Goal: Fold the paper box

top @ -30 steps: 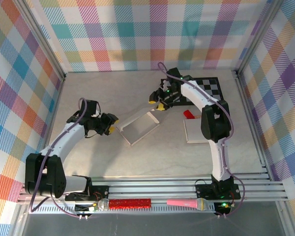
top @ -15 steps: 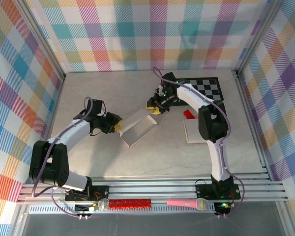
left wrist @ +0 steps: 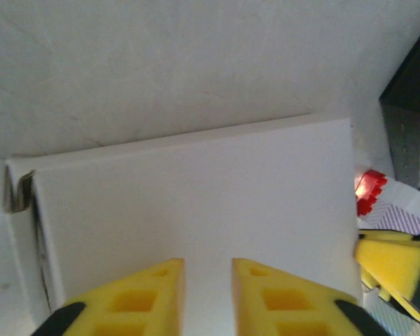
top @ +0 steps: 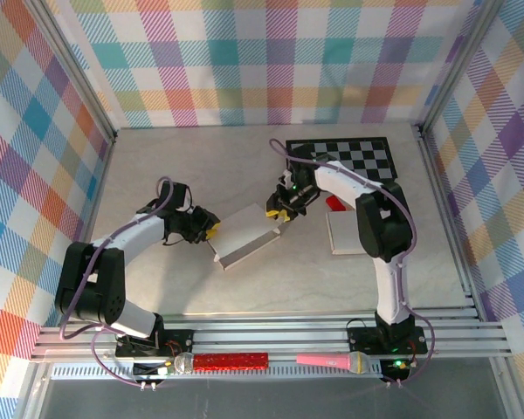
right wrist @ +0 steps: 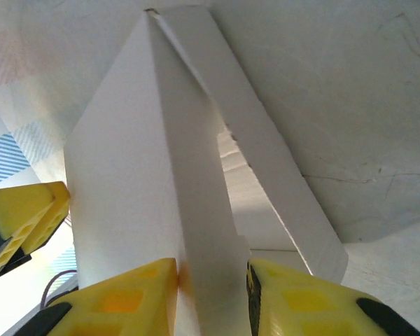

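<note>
Top view: paper box (top: 243, 236) sits near the centre of the table (top: 175, 166), long axis running about 8-to-2 o'clock. It's partly formed, with a side wall showing along its 5 o'clock edge. Left gripper (top: 210, 230) is at the box's 9 o'clock corner and right gripper (top: 278, 214) at its 2 o'clock corner, so one arm is on each end. Right wrist cam: an upright white box panel runs edge-on between the yellow fingers (right wrist: 126, 294) and fills the gap, with both pads against it. Right is clamped on the box wall. A second long flap leans away toward 1 o'clock, and one yellow finger of the left gripper shows at 8 o'clock. Left wrist cam: the yellow fingers (left wrist: 136, 301) are drawn in to a narrow gap over a broad white face of the box, and only white panel is visible through the gap. I can't tell if anything is pinched or if the tips touch the paper. There's a folded corner with a dark slit at 9 o'clock in that frame. Red block (top: 335, 203) is at 3 o'clock of the right gripper, near but apart. A flat white box (top: 342, 234) lies just beside the block at its 6 o'clock. Checkerboard mat (top: 354, 155) is at 1 o'clock of the box against the back wall. On the front rail at 6 o'clock are a red glitter microphone (top: 231, 360) and a pink microphone (top: 332, 359).
</note>
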Tool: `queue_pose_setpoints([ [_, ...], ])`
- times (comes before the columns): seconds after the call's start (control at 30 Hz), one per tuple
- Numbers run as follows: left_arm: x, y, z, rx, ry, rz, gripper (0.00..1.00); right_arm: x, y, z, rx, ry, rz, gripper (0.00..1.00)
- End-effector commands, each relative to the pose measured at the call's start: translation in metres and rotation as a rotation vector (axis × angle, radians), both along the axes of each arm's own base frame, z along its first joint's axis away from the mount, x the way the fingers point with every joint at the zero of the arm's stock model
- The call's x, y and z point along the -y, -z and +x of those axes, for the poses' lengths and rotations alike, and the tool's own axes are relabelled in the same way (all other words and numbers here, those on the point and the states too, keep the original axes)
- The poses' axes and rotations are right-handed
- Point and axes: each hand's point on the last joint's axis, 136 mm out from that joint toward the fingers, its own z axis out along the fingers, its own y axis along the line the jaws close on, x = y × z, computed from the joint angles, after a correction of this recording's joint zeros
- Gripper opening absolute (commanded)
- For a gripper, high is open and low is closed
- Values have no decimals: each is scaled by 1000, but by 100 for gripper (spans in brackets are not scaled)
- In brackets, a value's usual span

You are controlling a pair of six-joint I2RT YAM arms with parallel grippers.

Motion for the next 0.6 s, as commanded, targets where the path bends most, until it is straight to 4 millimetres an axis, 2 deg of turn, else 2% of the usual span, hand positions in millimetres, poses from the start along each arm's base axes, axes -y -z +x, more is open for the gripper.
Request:
queue_pose_setpoints([
  [0.0, -11, 0, -18, -17, 73, 107, 34, 2, -5, -5, 48, -36, -31, 32],
  [0.17, -21, 2, -35, -42, 120, 178, 44, 4, 3, -13, 39, -60, -68, 32],
  [0.33, -20, 10, -45, -55, 131, 164, 45, 1, 9, -20, 28, -74, -76, 31],
  [0.57, -27, -10, -42, 16, 143, 213, 48, 6, 3, -17, 78, -79, -118, 32],
])
